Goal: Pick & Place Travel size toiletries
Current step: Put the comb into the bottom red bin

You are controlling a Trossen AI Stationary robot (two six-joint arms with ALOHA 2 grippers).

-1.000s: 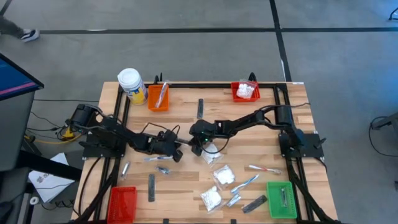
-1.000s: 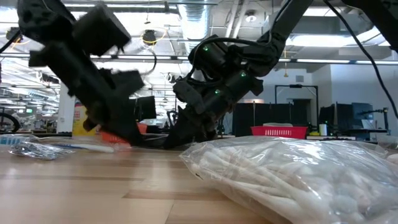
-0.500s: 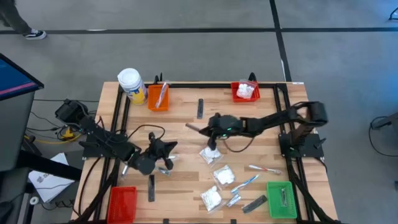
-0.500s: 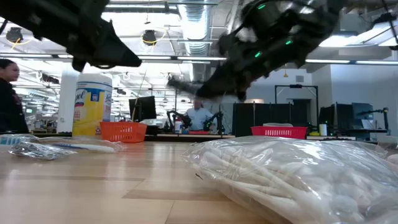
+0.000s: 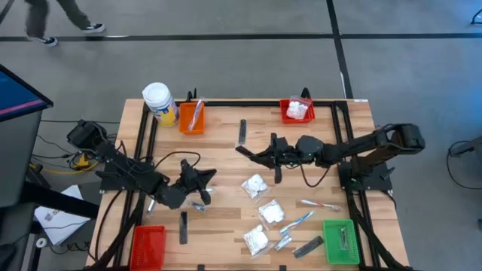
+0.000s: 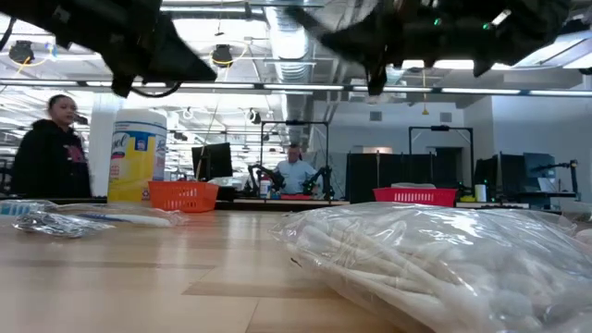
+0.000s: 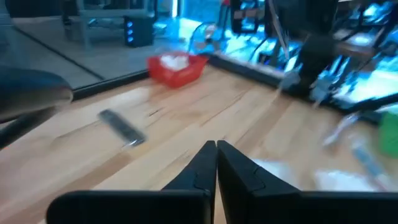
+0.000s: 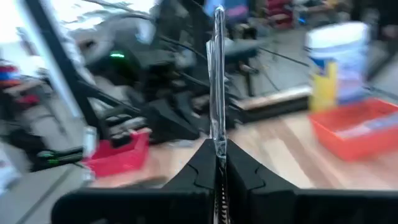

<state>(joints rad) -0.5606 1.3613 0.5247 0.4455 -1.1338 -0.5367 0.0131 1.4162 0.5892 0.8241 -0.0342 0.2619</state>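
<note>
The right pincer [image 5: 260,155] is gripping a slim comb [image 8: 217,74] above mid-bench. The left pincer [image 7: 216,163] is hanging clenched and empty near the front-left. An orange bin [image 5: 191,117] at the rear edge is holding a toothbrush; a rear-right red bin [image 5: 297,111] is holding white packets. More toiletries [image 5: 269,212] are lying front-right.

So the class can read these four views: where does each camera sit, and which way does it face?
High: overhead, straight down on the table, both arms.
Low: table height, level past a white packet; arms overhead.
Left wrist: past the left gripper toward a red bin.
Right wrist: past the right gripper pinching a comb.
Shared: yellow jar.
</note>
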